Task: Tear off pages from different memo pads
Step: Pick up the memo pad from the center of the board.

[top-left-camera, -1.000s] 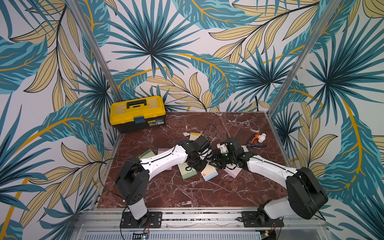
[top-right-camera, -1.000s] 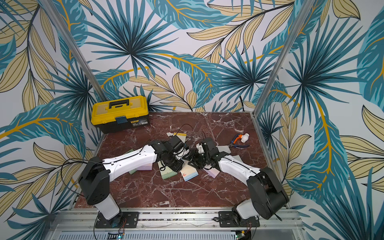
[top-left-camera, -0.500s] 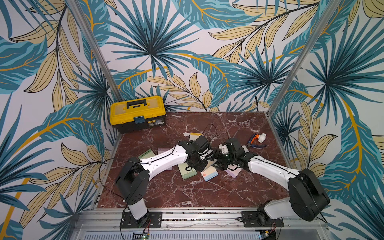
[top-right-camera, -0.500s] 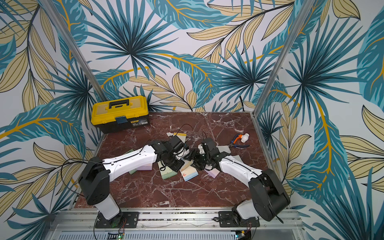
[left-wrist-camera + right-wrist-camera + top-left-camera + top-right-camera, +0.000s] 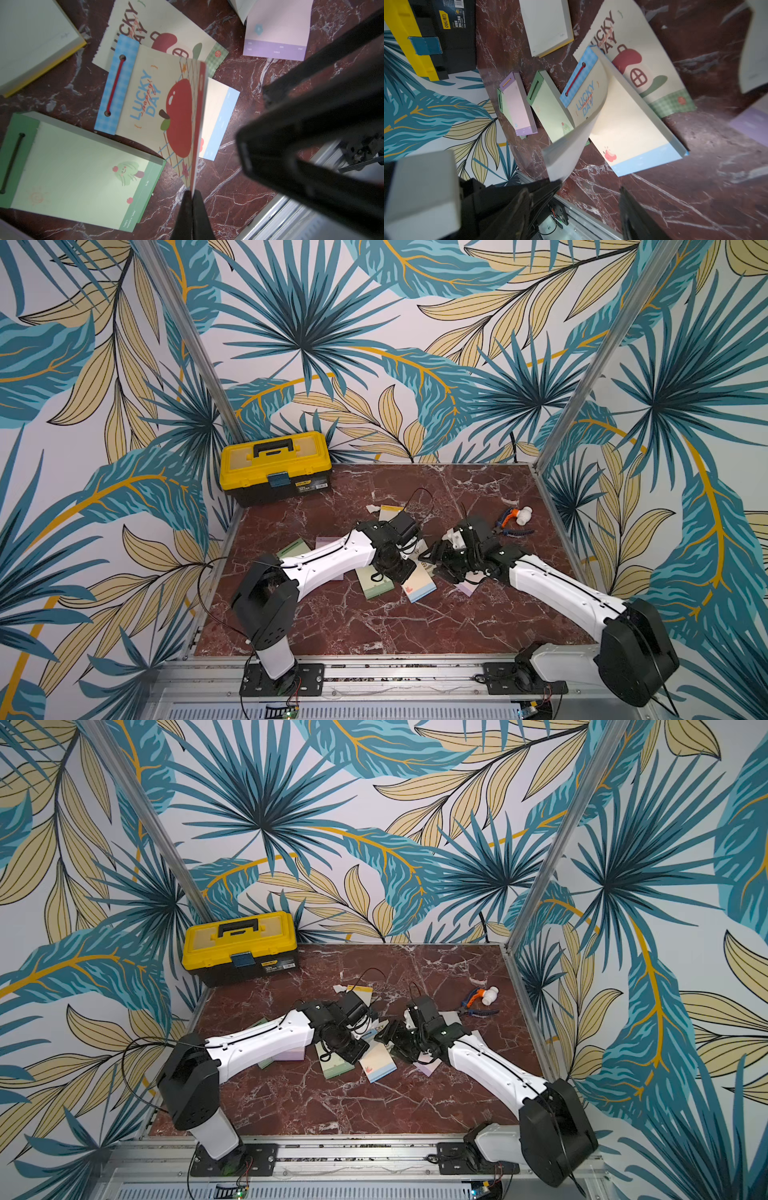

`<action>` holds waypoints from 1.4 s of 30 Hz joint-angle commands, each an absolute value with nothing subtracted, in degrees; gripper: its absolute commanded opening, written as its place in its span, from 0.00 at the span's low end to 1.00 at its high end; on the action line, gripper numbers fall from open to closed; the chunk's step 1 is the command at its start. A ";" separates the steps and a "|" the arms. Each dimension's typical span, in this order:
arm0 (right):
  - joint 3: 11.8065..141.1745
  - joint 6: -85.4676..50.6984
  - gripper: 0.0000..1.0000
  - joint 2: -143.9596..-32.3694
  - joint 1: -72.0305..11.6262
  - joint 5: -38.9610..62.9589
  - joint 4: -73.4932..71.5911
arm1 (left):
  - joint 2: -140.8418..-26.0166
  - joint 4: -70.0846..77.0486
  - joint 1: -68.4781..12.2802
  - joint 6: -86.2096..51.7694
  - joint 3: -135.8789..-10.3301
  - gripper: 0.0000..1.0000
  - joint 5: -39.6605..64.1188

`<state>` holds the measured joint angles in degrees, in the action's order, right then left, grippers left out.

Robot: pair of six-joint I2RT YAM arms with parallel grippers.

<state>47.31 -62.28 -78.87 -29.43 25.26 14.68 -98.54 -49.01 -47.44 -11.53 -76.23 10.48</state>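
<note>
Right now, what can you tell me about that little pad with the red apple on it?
The pad is a cream paper block flat on the table, partly over a loose house page, beside a green pad. A blue checked strip binds one end, threaded with a red cord. Its cover, printed LUCKY DAY with a red apple, is curled up off the block, its free edge pinched in the shut left gripper. The page beneath shows a bitten apple and a blue band.

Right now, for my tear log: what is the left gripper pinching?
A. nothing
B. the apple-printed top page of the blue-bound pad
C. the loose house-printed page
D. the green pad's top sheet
B: the left wrist view shows the left gripper shut on the lifted edge of the apple-printed page of the blue-bound pad.
</note>
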 commanded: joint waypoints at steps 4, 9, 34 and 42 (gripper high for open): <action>44.76 -69.34 0.68 -81.79 -29.78 25.87 0.40 | -98.96 -49.31 -47.54 -10.24 -77.00 0.02 12.60; 43.47 -71.88 0.71 -83.03 -29.79 24.52 -2.39 | -99.14 -49.48 -47.48 -10.20 -76.85 0.12 13.40; 41.03 -73.47 0.71 -83.85 -30.12 25.21 -5.36 | -99.40 -48.27 -47.55 -10.35 -76.83 0.35 17.80; 40.73 -73.48 0.71 -83.50 -30.23 25.20 -5.40 | -98.87 -47.68 -47.62 -11.10 -76.21 0.37 16.12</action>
